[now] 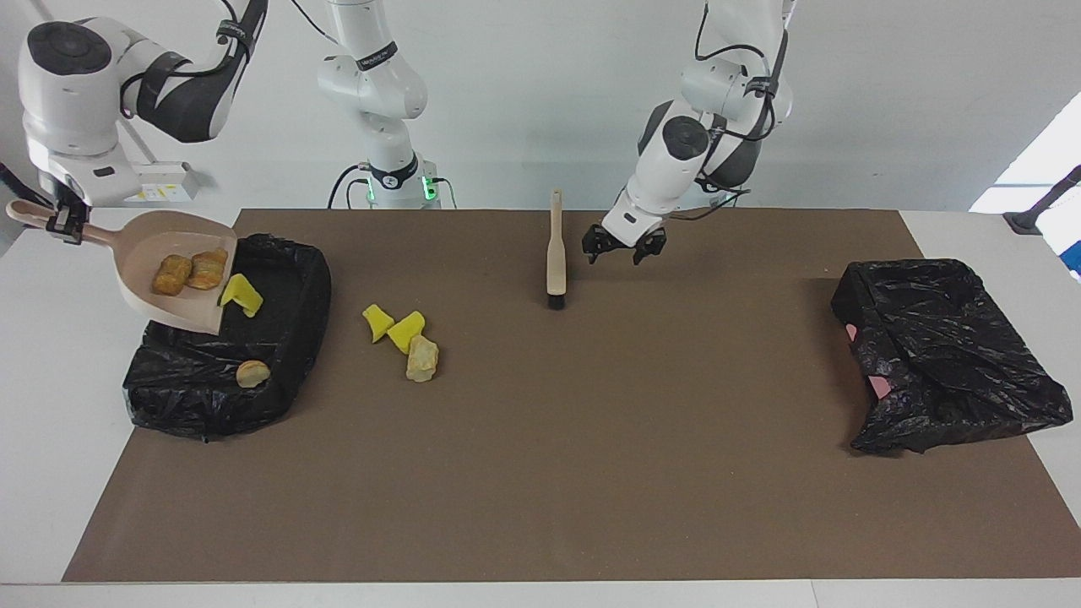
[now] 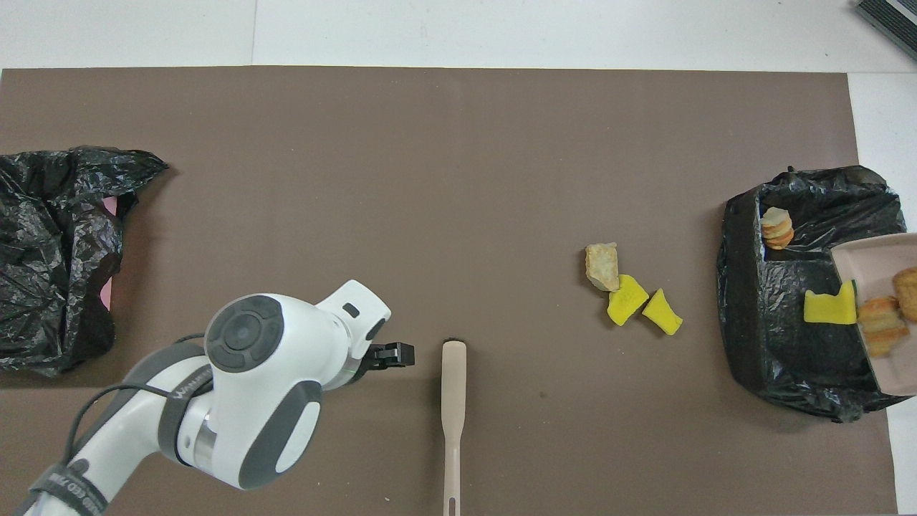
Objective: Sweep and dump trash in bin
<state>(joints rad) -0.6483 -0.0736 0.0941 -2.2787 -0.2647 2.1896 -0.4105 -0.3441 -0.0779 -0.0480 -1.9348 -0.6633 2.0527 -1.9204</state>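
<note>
Two grippers are at work above a brown mat (image 1: 540, 473) that covers most of the white desk (image 1: 51, 405). The left gripper (image 1: 623, 246) hangs over the mat with its fingers spread apart and nothing between them — just beside the brush (image 1: 555, 253), which is clear of it, bristle end down on the mat and handle up. In the overhead view the brush (image 2: 453, 401) shows as a long pale handle pointing back toward the robots, and the left gripper (image 2: 392, 354) sits close alongside it.

The right gripper (image 1: 63, 221) is clamped on the handle of the dustpan (image 1: 143, 291), which it holds raised and tilted over the black-lined bin (image 1: 279, 371) at the right arm's end of the desk. Some of the trash is in the pan: two golden bread-like pieces (image 1: 187, 272) high in the scoop, and a yellow foam chunk (image 1: 241, 295) at the pan's lowered lip, over the bin's opening. One tan piece (image 1: 252, 372) already lies inside the bin.

Three lumps lie on the mat between the bin and the brush — two yellow chunks (image 1: 393, 326) touching each other, and a pale bread-like piece (image 1: 421, 359) against them, farther from the robots.

At the left arm's end of the desk sits a second black bag (image 1: 946, 355), crumpled, with a little pink showing at its edge.
</note>
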